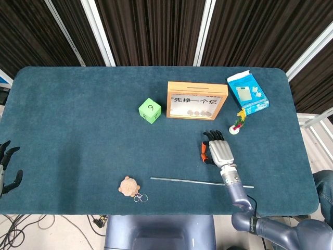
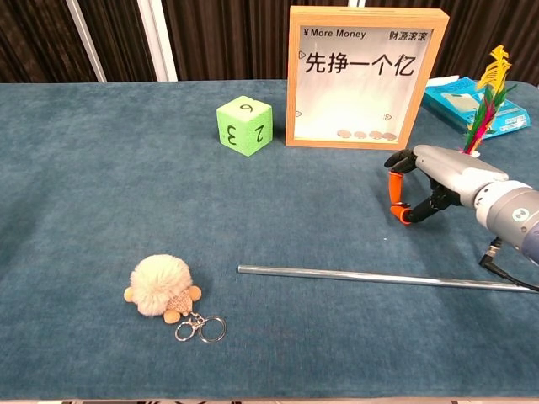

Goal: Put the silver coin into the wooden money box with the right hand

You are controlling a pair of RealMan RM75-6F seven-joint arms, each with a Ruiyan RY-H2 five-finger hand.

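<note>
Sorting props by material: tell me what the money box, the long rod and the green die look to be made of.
Money box: light wood frame, visible grain, with a clear front pane, glass or plastic, coins showing behind it. Long rod: metal by its look, grey with a bright sheen along its length. Green die: matte, soft-edged, probably foam, though painted wood or plastic cannot be ruled out.

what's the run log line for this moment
right hand: fingers curled, coin not visible | left hand: idle, table edge | wooden money box: upright, coins inside
</note>
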